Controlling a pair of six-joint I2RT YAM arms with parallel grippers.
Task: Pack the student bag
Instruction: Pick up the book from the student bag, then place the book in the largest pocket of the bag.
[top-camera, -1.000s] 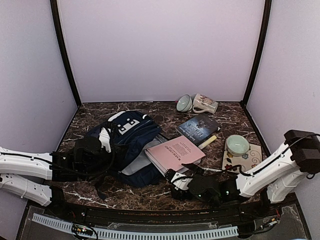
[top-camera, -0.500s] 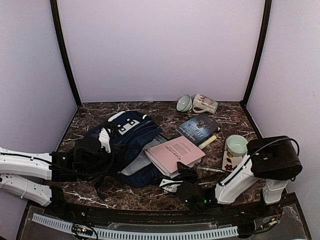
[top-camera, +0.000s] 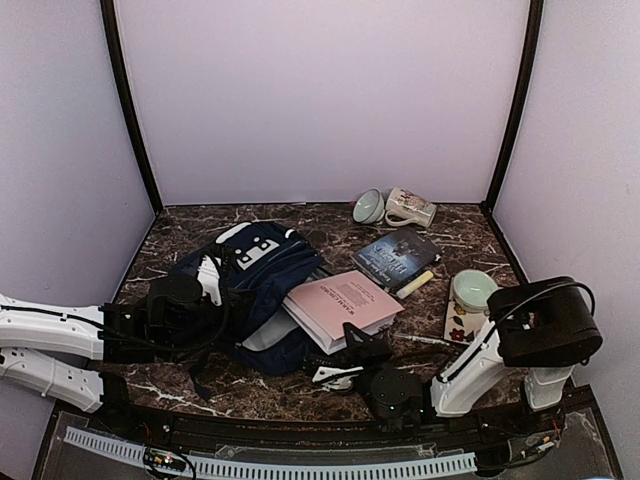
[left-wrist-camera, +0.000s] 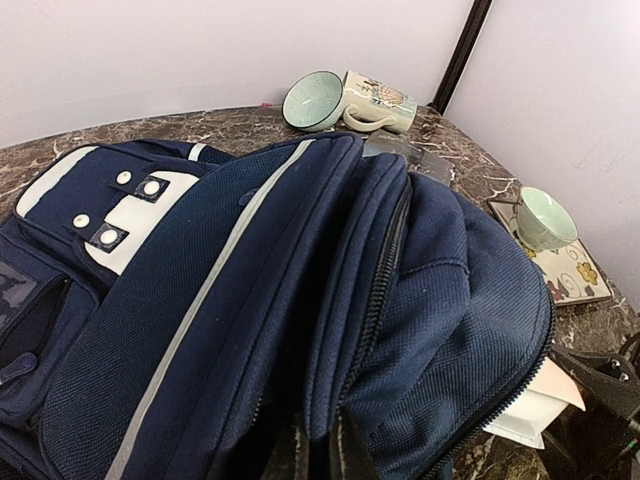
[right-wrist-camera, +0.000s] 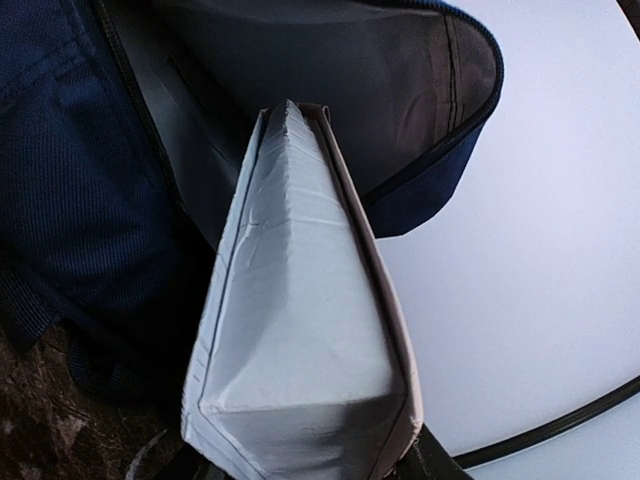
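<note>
Student bag, packing barely begun: left pincer clamped on its open rim, right pincer gripping pink book entering the mouth ahead; dark book beyond, unpacked.

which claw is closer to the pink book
Right. The right claw grips the pink book at its near edge; the left claw pinches the student bag on the side away from the book.

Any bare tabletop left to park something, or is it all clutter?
Bare marble: the back-left corner behind the student bag, and the near strip of table in front of it. Crowded on the right: pink book, dark book, mug, bowl, cup on its tile sit close.
</note>
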